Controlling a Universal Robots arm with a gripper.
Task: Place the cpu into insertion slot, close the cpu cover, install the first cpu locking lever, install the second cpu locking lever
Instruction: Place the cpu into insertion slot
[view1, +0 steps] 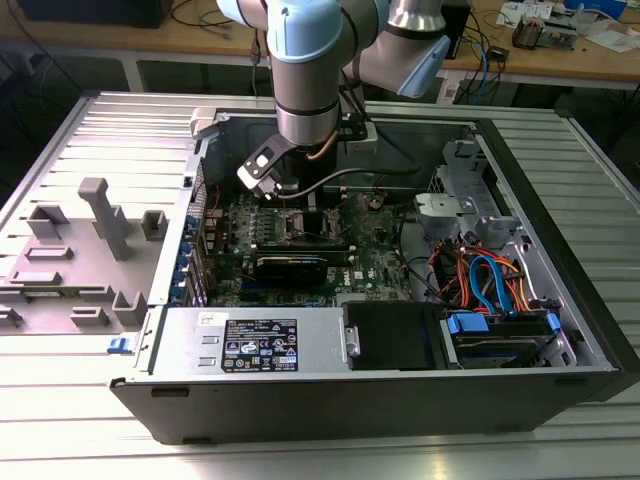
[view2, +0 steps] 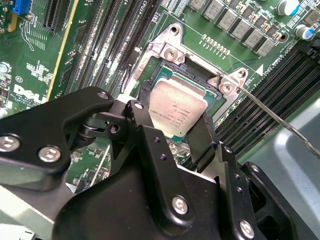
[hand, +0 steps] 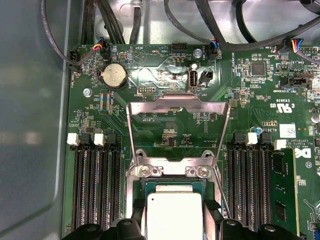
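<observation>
Just over the insertion slot (view2: 192, 75), my gripper (view2: 172, 117) pinches the cpu (view2: 177, 107) between its jaws; the cpu cover (hand: 177, 99) stands open.

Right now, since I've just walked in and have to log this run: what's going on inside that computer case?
A robot arm reaches down into an open computer case. Its gripper grips the cpu by two opposite edges, right at the insertion slot on the motherboard. Whether the chip is fully seated cannot be told. The cpu cover stands tilted up at one side of the slot, so it is not yet closed.
</observation>
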